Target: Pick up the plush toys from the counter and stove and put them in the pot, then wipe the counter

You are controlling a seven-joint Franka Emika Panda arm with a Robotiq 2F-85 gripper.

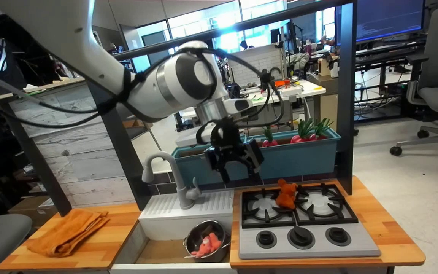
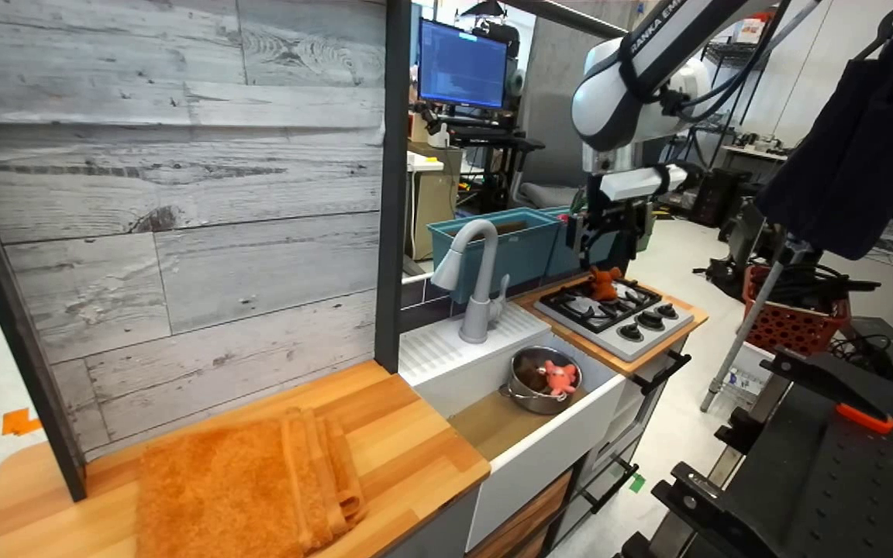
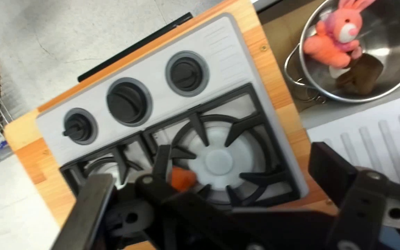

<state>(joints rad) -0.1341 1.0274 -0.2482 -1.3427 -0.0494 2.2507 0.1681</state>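
Jaws apart, cloth (image 2: 218,484) beyond wrist view

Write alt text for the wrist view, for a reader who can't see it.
Wide-open, empty jaws over a grey stove on a wooden counter, with an orange plush toy mostly hidden behind them. At the picture's upper right, a steel pot holds a pink plush rabbit and an unclear brown shape.

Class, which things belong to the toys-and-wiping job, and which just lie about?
Job:
round shiny steel pot
pink plush rabbit
grey rectangular stove
red-orange plush toy
brown wooden counter
folded orange cloth, probably for wiping

Lying about:
long teal planter
red green-topped radishes
curved grey faucet
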